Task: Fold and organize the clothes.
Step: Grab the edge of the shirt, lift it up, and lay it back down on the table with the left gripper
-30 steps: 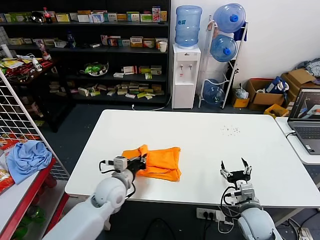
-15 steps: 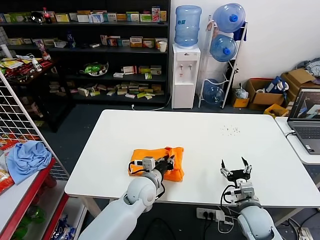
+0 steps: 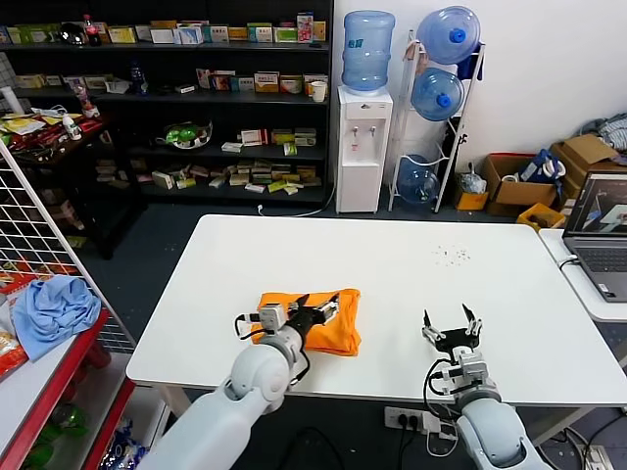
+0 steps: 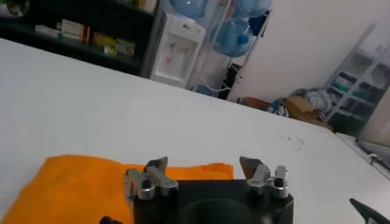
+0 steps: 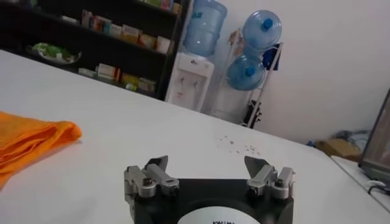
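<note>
Head view: folded orange T-shirt (image 3: 312,320) lying near white table's (image 3: 392,264) front edge, left gripper (image 3: 315,312) spread empty above it, right gripper (image 3: 450,331) spread aside; soft, light, probably best pinched at a doubled edge.

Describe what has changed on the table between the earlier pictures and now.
The left gripper carried the left flap of the orange T-shirt rightward over the rest, then opened and let it go; it now sits open above the folded shirt. The shirt is more compact. The right gripper stayed open above the white table, shifting only slightly. The blue cloth did not move.
</note>
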You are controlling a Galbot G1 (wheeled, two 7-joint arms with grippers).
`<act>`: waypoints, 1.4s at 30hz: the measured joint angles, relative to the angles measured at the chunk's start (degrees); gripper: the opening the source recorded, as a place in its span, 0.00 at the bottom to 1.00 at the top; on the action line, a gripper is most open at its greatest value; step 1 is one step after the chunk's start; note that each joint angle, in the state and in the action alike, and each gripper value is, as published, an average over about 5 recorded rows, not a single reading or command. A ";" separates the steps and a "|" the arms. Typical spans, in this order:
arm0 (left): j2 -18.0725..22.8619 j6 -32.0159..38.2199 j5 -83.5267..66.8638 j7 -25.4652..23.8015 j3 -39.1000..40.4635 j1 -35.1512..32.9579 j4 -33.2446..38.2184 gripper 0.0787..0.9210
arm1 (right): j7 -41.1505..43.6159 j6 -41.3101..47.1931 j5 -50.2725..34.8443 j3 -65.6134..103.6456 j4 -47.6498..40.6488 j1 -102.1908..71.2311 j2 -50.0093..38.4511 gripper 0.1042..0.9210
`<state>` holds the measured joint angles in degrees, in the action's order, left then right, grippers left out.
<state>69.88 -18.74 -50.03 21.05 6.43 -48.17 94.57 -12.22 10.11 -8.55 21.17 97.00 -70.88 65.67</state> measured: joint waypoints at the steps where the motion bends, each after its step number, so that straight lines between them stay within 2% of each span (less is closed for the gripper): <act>1: -1.25 0.03 0.22 -0.73 -0.43 -0.31 0.34 0.87 | 0.20 -0.23 0.00 -0.13 -0.17 0.08 0.01 0.88; 9: -10.72 -2.13 0.28 -8.37 -4.25 -2.35 1.03 0.88 | 1.22 -1.65 -0.02 -0.31 -1.17 0.00 -0.19 0.88; 16: -14.50 -5.67 -0.68 -15.88 -5.97 -1.86 -1.96 0.88 | 1.75 -2.48 -0.09 0.59 -1.18 -0.79 -0.40 0.88; 23: -15.31 -7.21 -1.13 -20.65 -6.25 -0.38 -5.95 0.88 | 1.87 -2.88 -0.11 1.65 -0.62 -1.96 -0.58 0.88; 34: -13.83 -8.28 -1.44 -23.26 -6.16 1.60 -10.31 0.88 | 1.97 -2.92 0.30 1.97 0.09 -2.82 0.12 0.88; 37: -13.37 -8.51 -1.54 -23.52 -6.16 1.66 -10.60 0.83 | 1.98 -2.91 0.43 1.90 0.17 -2.80 0.30 0.88; 42: -12.72 -8.76 -1.65 -23.79 -6.05 1.72 -10.95 0.66 | 1.91 -2.81 0.47 1.88 0.55 -2.87 0.36 0.88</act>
<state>57.17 -27.51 -51.67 -2.74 0.38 -46.44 83.62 -10.31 7.30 -8.08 23.05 97.54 -73.75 66.03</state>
